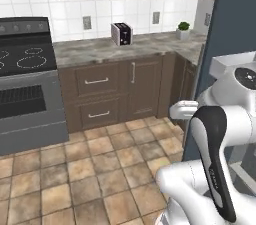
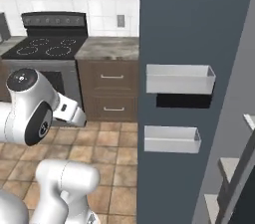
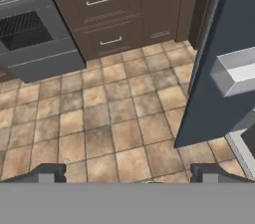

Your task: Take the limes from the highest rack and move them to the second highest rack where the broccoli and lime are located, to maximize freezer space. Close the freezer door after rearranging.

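Note:
The freezer's dark blue-grey door [image 2: 189, 29] stands open, its inner side toward me, and it shows in the left base view as the door [image 1: 230, 24] at the right. Two white door bins [image 2: 179, 79] hang on its inner side, one above the other. In the hand view my gripper [image 3: 127, 175] points down at the tiled floor beside the door [image 3: 224, 29], open, with its fingertips [image 3: 47, 173] wide apart and nothing between them. Pale rack edges [image 2: 226, 164] show at the far right. The limes and the broccoli are out of view.
A black stove with oven [image 1: 25, 84] stands at the left. Brown cabinets carry a counter with a toaster [image 1: 121, 34] and a small potted plant [image 1: 183, 30]. Open tiled floor [image 1: 100, 164] lies between me and the cabinets.

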Robot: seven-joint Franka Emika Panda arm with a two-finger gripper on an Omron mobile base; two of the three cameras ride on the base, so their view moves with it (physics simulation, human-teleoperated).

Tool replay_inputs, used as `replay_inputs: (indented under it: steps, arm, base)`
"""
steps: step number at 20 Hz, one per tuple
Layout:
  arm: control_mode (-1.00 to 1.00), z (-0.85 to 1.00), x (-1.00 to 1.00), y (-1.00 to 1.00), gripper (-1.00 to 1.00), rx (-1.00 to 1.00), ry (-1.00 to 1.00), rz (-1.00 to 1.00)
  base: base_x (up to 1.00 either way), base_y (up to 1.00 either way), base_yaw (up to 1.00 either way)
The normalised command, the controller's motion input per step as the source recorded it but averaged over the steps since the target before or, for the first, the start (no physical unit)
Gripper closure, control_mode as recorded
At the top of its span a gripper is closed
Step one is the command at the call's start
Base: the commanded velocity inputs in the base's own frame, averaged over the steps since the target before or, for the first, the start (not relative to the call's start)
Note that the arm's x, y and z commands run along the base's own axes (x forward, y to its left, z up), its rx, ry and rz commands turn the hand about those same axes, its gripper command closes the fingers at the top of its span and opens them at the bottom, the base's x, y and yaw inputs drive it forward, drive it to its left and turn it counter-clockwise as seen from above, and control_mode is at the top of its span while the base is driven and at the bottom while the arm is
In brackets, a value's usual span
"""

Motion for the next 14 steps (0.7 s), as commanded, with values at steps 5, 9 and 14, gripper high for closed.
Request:
replay_inputs:
  steps: [5,9,14]
  arm:
    - [1.0,0.0,0.0,0.0,-1.0,0.0,0.0,0.0]
    - [1.0,0.0,0.0,0.0,-1.0,0.0,0.0,0.0]
    - [1.0,0.0,0.0,0.0,-1.0,0.0,0.0,0.0]
  base:
    - [0.43,0.98,-0.04]
    - [0.7,0.87,-0.4]
    - [0.72,0.83,-0.71]
